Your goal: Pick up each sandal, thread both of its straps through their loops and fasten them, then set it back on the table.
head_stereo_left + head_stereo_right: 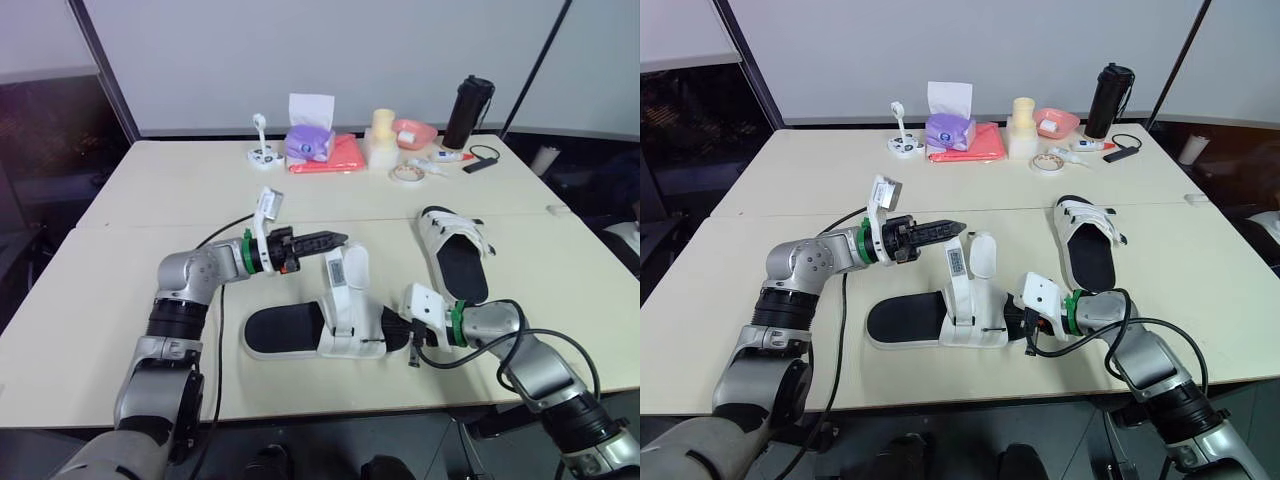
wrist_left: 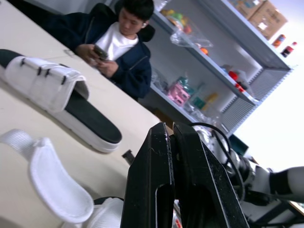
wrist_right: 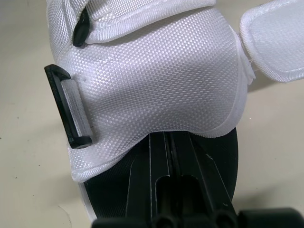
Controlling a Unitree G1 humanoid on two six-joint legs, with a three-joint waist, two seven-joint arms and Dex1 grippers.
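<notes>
Near sandal: white woven-fabric sandal with black footbed [image 1: 300,330], straps undone, flat on the cream table [image 1: 150,200].
Left gripper [image 1: 342,238]: fingers pressed together, empty, just above the raised strap.
Right gripper [image 3: 171,138]: fingers pressed together, tucked under the sandal's upper.

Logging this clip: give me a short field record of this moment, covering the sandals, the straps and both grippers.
near sandal: flat on the table, straps unfastened, one strap standing up
far sandal: flat on the table, on the robot's right, straps lying closed across its upper
left gripper: jaws shut, tips beside the raised strap; contact unclear
right gripper: jaws shut, pushed under the near sandal's white upper at its open end
task state: near sandal not yet fastened
</notes>
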